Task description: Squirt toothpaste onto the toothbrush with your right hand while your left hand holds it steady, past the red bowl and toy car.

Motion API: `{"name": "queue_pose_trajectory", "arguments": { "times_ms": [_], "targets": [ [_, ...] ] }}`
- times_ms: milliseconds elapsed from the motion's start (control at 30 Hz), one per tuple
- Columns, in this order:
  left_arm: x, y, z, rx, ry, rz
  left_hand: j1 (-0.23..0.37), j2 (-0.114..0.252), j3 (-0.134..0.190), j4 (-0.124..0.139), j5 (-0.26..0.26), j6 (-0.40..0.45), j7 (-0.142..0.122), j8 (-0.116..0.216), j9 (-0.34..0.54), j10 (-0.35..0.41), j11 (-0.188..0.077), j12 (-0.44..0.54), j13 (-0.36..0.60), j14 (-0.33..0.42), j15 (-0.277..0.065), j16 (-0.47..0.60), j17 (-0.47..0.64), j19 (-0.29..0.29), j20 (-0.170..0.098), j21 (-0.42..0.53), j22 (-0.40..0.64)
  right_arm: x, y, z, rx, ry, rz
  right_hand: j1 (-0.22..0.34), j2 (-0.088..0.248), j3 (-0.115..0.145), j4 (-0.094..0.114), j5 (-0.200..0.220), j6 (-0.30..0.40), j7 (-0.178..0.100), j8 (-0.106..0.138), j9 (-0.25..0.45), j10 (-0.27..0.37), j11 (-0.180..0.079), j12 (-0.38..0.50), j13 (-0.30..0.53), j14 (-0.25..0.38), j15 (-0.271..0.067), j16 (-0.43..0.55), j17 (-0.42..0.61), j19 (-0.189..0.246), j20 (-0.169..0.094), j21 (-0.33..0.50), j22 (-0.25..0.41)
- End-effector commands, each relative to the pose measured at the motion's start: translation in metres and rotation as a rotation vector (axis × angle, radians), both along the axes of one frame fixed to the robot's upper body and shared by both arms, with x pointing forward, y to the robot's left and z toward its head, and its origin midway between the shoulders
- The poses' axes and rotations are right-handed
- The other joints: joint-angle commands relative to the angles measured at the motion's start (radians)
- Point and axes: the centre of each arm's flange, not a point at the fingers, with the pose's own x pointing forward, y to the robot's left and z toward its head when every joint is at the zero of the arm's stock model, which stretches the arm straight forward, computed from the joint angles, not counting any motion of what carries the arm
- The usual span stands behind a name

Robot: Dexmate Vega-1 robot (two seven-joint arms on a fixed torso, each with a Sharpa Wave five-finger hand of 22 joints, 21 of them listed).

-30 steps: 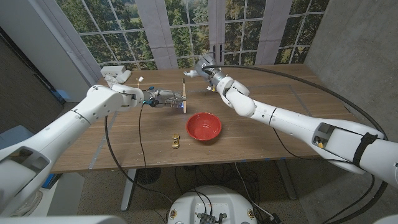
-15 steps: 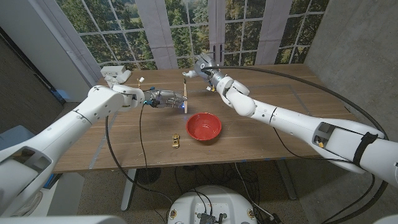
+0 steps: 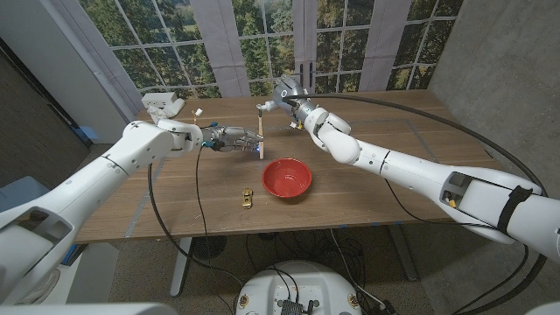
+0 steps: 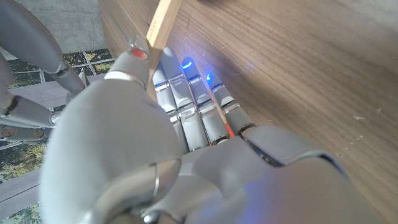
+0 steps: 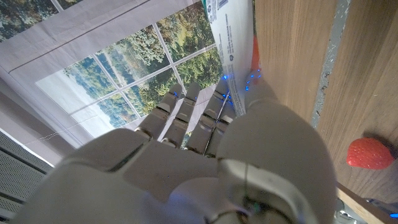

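Left hand (image 3: 229, 137) fingers pinch the wooden brush (image 3: 261, 133) upright, beyond the bowl (image 3: 287, 178) and car (image 3: 248, 199). Right hand (image 3: 293, 98) wraps the tube (image 5: 233, 46), nozzle near the bristles. The tube looks soft, so squeeze mid-body; the brush is light and stiff, best held low.

The bowl (image 3: 287, 178) sat at the frame's centre on the table (image 3: 367, 197), the toy car (image 3: 248, 198) just lower left; the toothbrush (image 3: 261, 130) stood above.
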Motion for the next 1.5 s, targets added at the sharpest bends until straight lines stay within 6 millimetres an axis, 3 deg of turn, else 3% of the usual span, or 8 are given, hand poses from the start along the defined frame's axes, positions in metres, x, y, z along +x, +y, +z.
{"name": "queue_pose_trajectory", "arguments": {
  "times_ms": [33, 400, 700, 900, 1133, 1500],
  "targets": [
    [-0.001, 0.001, -0.001, -0.007, -0.001, -0.005, 0.114, 0.105, 0.010, 0.000, 0.004, 0.007, 0.004, 0.007, 0.005, 0.069, -0.061, 0.007, 0.002, 0.009, -0.130, -0.001, 0.004, 0.005, -0.001, 0.005, 0.003, 0.003, 0.001, -0.002, -0.004, -0.016, 0.011, 0.004, 0.019, 0.015, -0.003, 0.008, 0.017, 0.000, 0.015, 0.011, 0.024, -0.001, 0.012, 0.009, 0.022, -0.180, 0.008, 0.006, 0.003, -0.014, 0.007, 0.004],
    [0.000, 0.002, -0.001, -0.010, 0.004, -0.007, 0.113, 0.106, 0.010, 0.000, 0.004, 0.007, 0.005, 0.005, 0.006, 0.070, -0.059, 0.005, 0.001, 0.007, -0.129, -0.003, 0.004, 0.005, 0.000, 0.006, 0.004, 0.008, 0.003, -0.002, 0.022, -0.077, 0.026, 0.013, 0.029, 0.029, -0.001, 0.007, 0.014, 0.001, 0.033, 0.027, 0.050, -0.002, 0.031, 0.028, 0.064, -0.181, 0.025, 0.021, 0.008, -0.025, 0.008, 0.004],
    [0.003, 0.002, 0.001, -0.010, 0.005, -0.010, 0.114, 0.106, 0.009, 0.000, 0.005, 0.007, 0.005, 0.004, 0.007, 0.071, -0.061, 0.004, 0.002, 0.008, -0.130, -0.002, 0.006, 0.004, 0.001, 0.006, 0.004, 0.010, 0.000, -0.001, 0.062, -0.121, 0.068, 0.036, 0.026, 0.048, -0.002, 0.013, 0.009, 0.006, 0.065, 0.063, 0.101, -0.003, 0.082, 0.080, 0.158, -0.185, 0.070, 0.063, 0.018, -0.044, 0.011, 0.005],
    [0.005, 0.003, 0.003, -0.011, 0.004, -0.008, 0.115, 0.106, 0.009, 0.000, 0.005, 0.006, 0.004, 0.003, 0.008, 0.069, -0.061, 0.003, 0.003, 0.010, -0.131, -0.002, 0.007, 0.003, 0.000, 0.006, 0.004, 0.010, -0.001, 0.000, 0.056, -0.132, 0.090, 0.045, 0.022, 0.053, -0.003, 0.018, 0.006, 0.006, 0.076, 0.079, 0.106, -0.002, 0.098, 0.105, 0.172, -0.187, 0.070, 0.075, 0.015, -0.054, 0.009, 0.005],
    [0.008, 0.003, 0.004, -0.014, 0.006, -0.012, 0.115, 0.106, 0.009, 0.000, 0.005, 0.007, 0.005, 0.003, 0.009, 0.070, -0.061, 0.003, 0.004, 0.010, -0.130, -0.002, 0.007, 0.003, 0.000, 0.006, 0.004, 0.012, -0.002, -0.001, 0.030, -0.125, 0.111, 0.046, 0.019, 0.052, 0.000, 0.024, 0.007, -0.001, 0.087, 0.096, 0.102, -0.002, 0.111, 0.127, 0.181, -0.189, 0.071, 0.087, 0.010, -0.066, 0.008, 0.005],
    [0.011, 0.003, 0.004, -0.025, 0.008, -0.017, 0.114, 0.106, 0.008, 0.001, 0.005, 0.007, 0.004, 0.001, 0.009, 0.071, -0.061, 0.002, 0.004, 0.009, -0.130, -0.003, 0.007, 0.002, 0.001, 0.007, 0.004, 0.018, 0.002, -0.002, 0.029, -0.120, 0.102, 0.081, 0.002, 0.044, -0.012, 0.037, 0.028, 0.009, 0.117, 0.143, 0.114, -0.002, 0.157, 0.189, 0.224, -0.193, 0.098, 0.151, 0.009, -0.067, 0.008, 0.006]
  ]
}}
